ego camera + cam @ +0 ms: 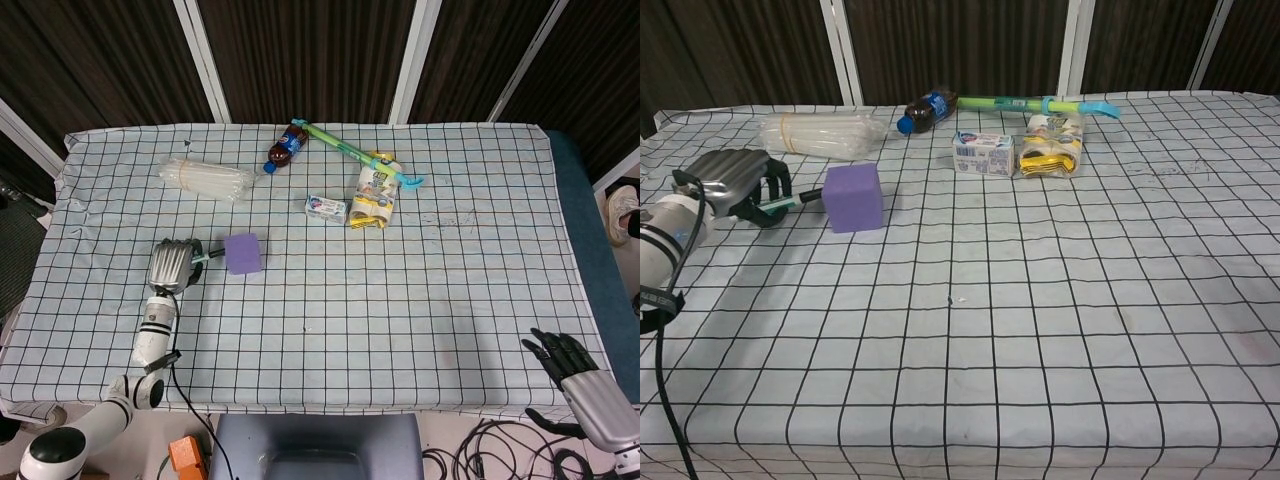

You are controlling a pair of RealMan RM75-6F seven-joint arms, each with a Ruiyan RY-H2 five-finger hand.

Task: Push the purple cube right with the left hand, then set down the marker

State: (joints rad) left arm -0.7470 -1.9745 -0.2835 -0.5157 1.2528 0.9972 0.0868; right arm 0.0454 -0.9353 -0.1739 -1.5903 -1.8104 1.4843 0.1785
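Purple cube (244, 253) upright; marker (792, 201) tip touching it.

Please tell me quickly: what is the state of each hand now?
Left hand: closed around the marker, whose tip is at the purple cube.
Right hand: holds nothing, fingers apart, at the table's near edge.

Open cloth lies right of the purple cube (243, 253); small carton (326, 208) stands well beyond.

Purple foam cube (243, 253) on a white tablecloth with a black grid (400, 300).
Just beside the cube, the silver-backed, black-fingered left hand (172, 265) grips a green-barrelled marker (790, 202).
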